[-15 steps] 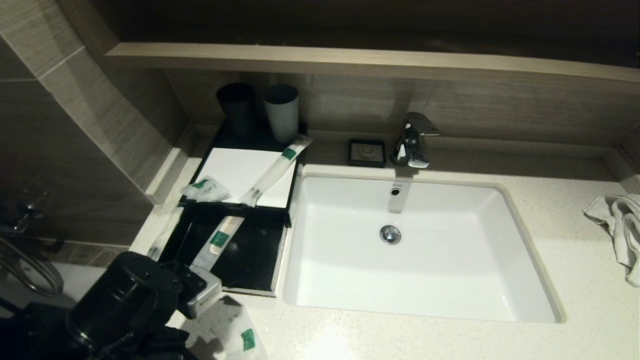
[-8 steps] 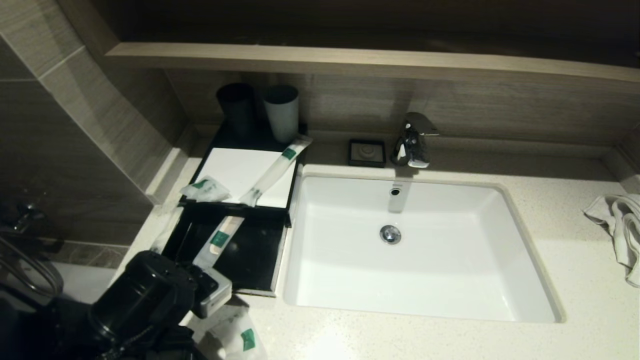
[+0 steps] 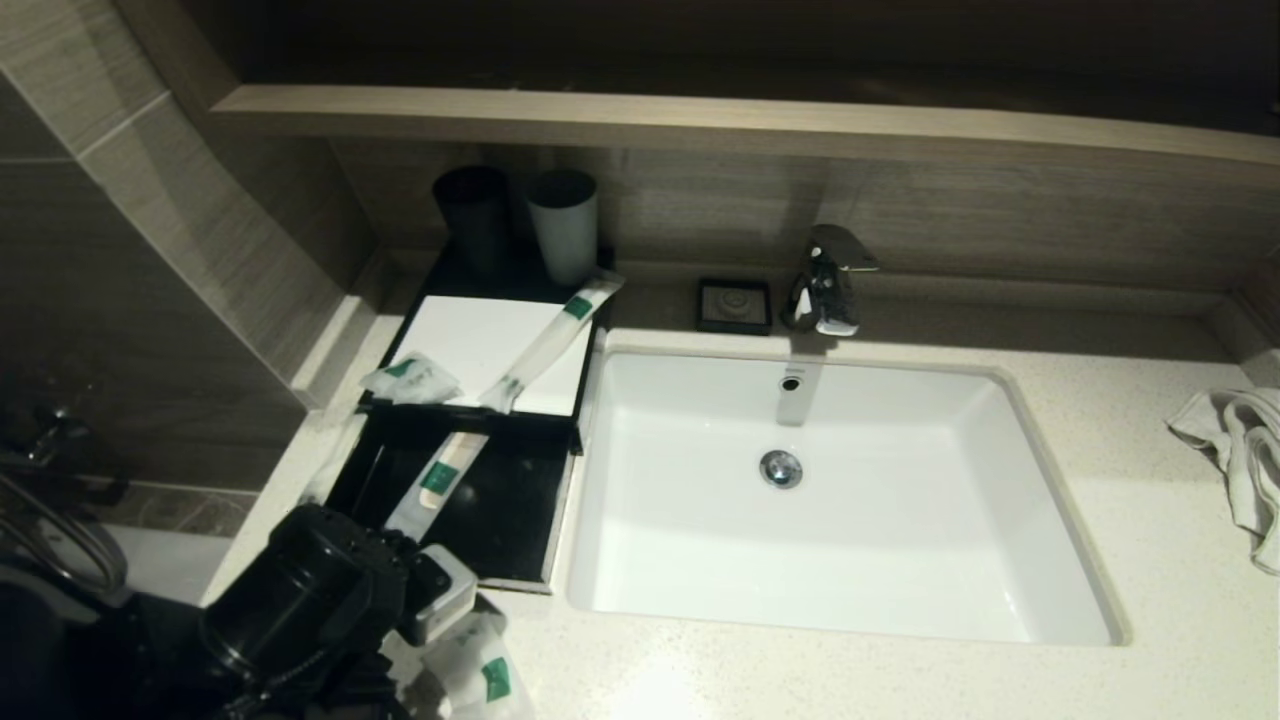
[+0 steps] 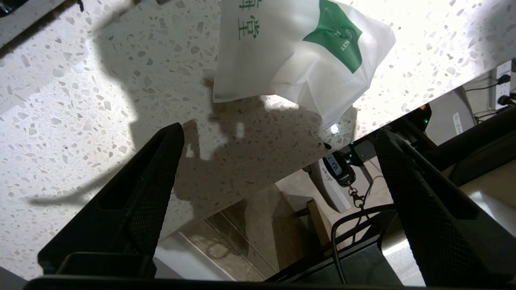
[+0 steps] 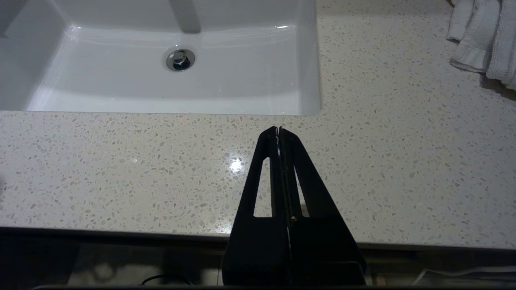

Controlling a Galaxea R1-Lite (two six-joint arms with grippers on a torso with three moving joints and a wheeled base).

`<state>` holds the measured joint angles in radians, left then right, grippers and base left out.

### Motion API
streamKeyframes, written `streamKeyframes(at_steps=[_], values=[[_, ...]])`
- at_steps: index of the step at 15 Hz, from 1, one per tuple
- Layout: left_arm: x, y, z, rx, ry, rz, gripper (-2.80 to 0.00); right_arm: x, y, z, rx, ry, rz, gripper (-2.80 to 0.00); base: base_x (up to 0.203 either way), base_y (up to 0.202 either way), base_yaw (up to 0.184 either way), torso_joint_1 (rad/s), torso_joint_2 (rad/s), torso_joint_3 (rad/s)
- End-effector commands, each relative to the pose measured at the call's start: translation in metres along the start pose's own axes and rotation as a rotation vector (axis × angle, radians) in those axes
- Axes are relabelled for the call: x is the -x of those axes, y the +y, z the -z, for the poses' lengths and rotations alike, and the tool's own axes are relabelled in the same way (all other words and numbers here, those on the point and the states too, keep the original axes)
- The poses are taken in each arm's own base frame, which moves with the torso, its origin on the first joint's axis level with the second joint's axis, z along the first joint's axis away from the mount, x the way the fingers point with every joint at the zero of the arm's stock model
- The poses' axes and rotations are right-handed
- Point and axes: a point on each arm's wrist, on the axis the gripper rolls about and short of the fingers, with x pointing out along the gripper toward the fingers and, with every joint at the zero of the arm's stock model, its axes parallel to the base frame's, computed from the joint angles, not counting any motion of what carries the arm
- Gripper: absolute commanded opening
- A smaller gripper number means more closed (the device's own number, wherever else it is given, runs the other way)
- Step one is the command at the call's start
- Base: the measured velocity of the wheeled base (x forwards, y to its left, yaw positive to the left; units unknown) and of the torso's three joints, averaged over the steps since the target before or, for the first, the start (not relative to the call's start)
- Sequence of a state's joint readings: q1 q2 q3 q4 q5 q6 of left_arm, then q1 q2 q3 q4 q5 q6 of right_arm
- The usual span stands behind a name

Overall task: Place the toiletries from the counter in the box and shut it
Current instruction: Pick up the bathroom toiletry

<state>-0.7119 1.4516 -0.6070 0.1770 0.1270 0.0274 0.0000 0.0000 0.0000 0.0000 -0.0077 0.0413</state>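
left gripper (image 4: 278, 133) hangs at lower left of the head view, fingers (image 4: 161, 161) spread wide above the surface (image 4: 60, 100), near a white packet (image 4: 298, 52). right gripper (image 5: 279, 131) fingers pressed together.

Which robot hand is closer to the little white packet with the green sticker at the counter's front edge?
The left gripper, open, hovers right beside the white packet. The right gripper, shut, is parked over the counter by the sink's front right corner.
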Motion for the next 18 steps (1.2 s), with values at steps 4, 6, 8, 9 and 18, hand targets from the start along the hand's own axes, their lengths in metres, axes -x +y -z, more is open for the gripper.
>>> streamKeyframes(at_steps=[4,6,8,9,18], values=[[-0.004,0.0,0.0,-0.029,0.022,-0.003,0.0,0.0,0.0,0.0,0.0,0.001,0.0,-2.8,0.0,0.0,0.0,0.0,0.0,0.0],[-0.004,0.0,0.0,-0.027,0.017,-0.02,0.0,0.0,0.0,0.0,0.0,0.002,0.0,-2.8,0.0,0.0,0.0,0.0,0.0,0.0],[-0.004,0.0,-0.001,-0.022,0.018,-0.029,0.0,0.0,0.0,0.0,0.0,0.0,0.0,-2.8,0.0,0.0,0.0,0.0,0.0,0.0],[-0.004,0.0,-0.001,-0.023,0.02,-0.039,0.0,0.0,0.0,0.0,0.0,0.0,0.0,-2.8,0.0,0.0,0.0,0.0,0.0,0.0],[0.007,-0.01,-0.004,0.072,-0.044,-0.017,0.0,0.0,0.0,0.0,0.0,0.0,0.0,-2.8,0.0,0.0,0.0,0.0,0.0,0.0]])
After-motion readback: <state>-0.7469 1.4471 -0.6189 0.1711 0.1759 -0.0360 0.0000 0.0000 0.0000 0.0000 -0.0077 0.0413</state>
